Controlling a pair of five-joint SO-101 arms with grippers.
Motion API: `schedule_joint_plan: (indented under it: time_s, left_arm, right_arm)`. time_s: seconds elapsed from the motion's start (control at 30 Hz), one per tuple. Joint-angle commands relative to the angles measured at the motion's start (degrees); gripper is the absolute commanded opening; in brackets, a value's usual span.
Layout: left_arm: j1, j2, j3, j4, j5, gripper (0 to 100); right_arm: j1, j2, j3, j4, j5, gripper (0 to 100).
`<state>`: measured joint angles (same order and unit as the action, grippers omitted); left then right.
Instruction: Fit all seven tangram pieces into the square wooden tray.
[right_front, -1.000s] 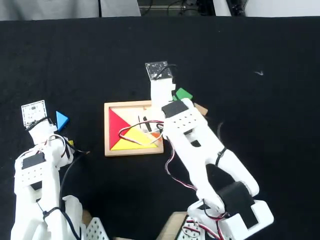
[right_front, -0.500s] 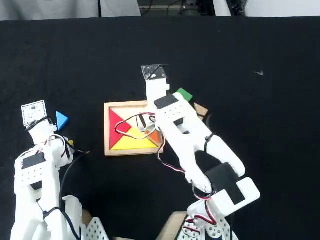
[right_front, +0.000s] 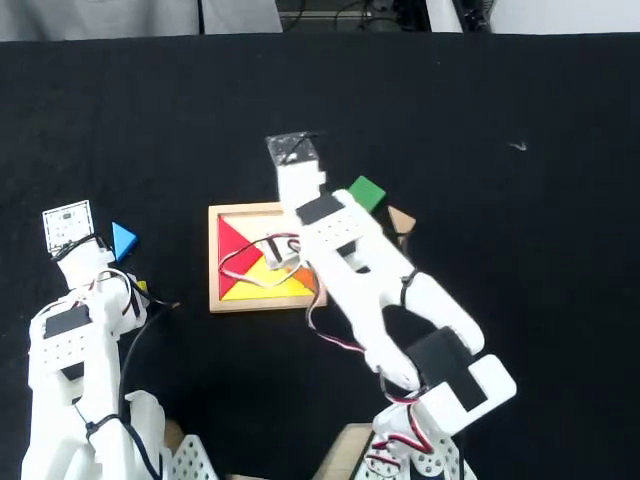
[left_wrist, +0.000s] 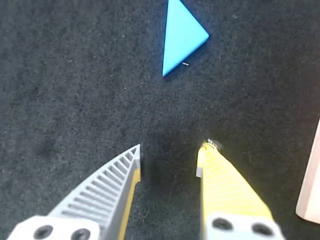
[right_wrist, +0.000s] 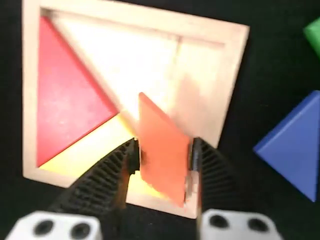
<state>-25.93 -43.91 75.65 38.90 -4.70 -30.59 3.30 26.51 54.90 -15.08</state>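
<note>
The square wooden tray (right_front: 215, 300) lies at the middle of the black table (right_front: 520, 250). A red triangle (right_wrist: 65, 110) and a yellow triangle (right_wrist: 85, 155) are seated in it, edge to edge; the remainder of the tray floor is bare wood. The right gripper (right_wrist: 163, 145) hangs over the tray, its claw part open around an orange piece (right_wrist: 162, 160), which lies roughly flat above the point where the two seated triangles meet. Whether the orange piece touches the tray floor cannot be told. Outside the tray, on the side far from the red triangle, lie a blue triangle (right_wrist: 295, 150) and a green piece (right_front: 366, 192), with a tan piece (right_front: 401, 218) near the green one. The left gripper (left_wrist: 170, 150) sits well apart from the tray, claw apart and holding nothing, with a light blue triangle (left_wrist: 181, 36) flat on the table just ahead of its tips.
</note>
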Motion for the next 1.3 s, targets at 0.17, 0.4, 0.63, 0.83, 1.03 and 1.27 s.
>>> schedule_joint_plan:
  time_s: [0.17,0.4,0.63,0.83,1.03,1.27]
  left_arm:
    - [0.6,-1.1,-0.6,-0.9,0.3,19]
    - [0.6,-1.1,-0.6,-0.9,0.3,19]
    - [0.6,-1.1,-0.6,-0.9,0.3,19]
    - [0.6,-1.1,-0.6,-0.9,0.3,19]
    - [0.6,-1.1,-0.6,-0.9,0.3,19]
    - [0.6,-1.1,-0.6,-0.9,0.3,19]
  right_arm:
    - [-1.1,-0.1,-2.3,-0.5,-0.4,19.2]
    - [4.1,-1.5,-7.9,-0.7,5.2,3.7]
    - [4.4,4.9,-17.5,-0.9,17.9,0.8]
    - [4.0,16.4,-26.4,-0.4,18.5,1.8]
    - [1.2,21.8,-32.0,2.5,18.6,1.8]
    - [0.7,25.9,-34.4,2.9,20.7,1.8]
